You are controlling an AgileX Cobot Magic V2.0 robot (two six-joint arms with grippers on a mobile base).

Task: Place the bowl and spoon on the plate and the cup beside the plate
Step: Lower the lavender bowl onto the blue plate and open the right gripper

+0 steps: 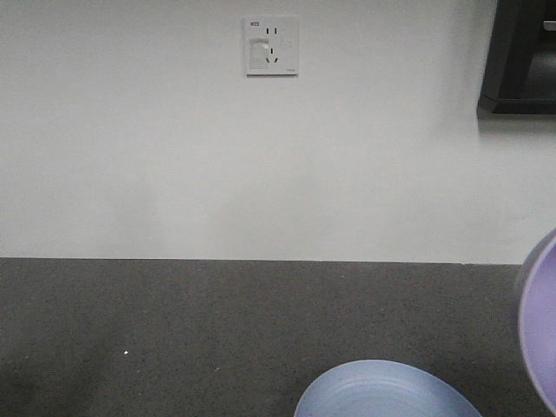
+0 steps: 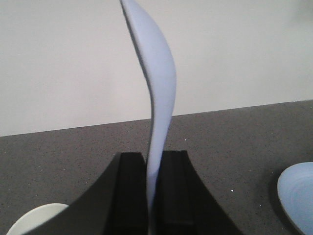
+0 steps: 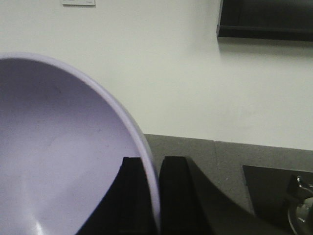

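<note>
My left gripper (image 2: 154, 154) is shut on the handle of the pale blue spoon (image 2: 159, 73), which stands upright above the black fingers (image 2: 131, 191) over the dark counter. The pale-blue plate (image 1: 382, 393) lies at the front of the counter, and its rim (image 2: 297, 196) also shows at the right edge of the left wrist view. My right gripper (image 3: 155, 159) is shut on the rim of the lilac bowl (image 3: 58, 156), held tilted in the air. That bowl (image 1: 540, 330) shows at the right edge of the front view, right of the plate. The cup is partly in view at the lower left of the left wrist view.
A white wall with a socket (image 1: 271, 46) backs the dark speckled counter (image 1: 174, 330). A dark shelf (image 3: 266, 19) hangs at upper right. A sink with a metal fitting (image 3: 299, 203) lies right of the bowl. The cup's cream round edge (image 2: 34, 219) shows beside the left finger.
</note>
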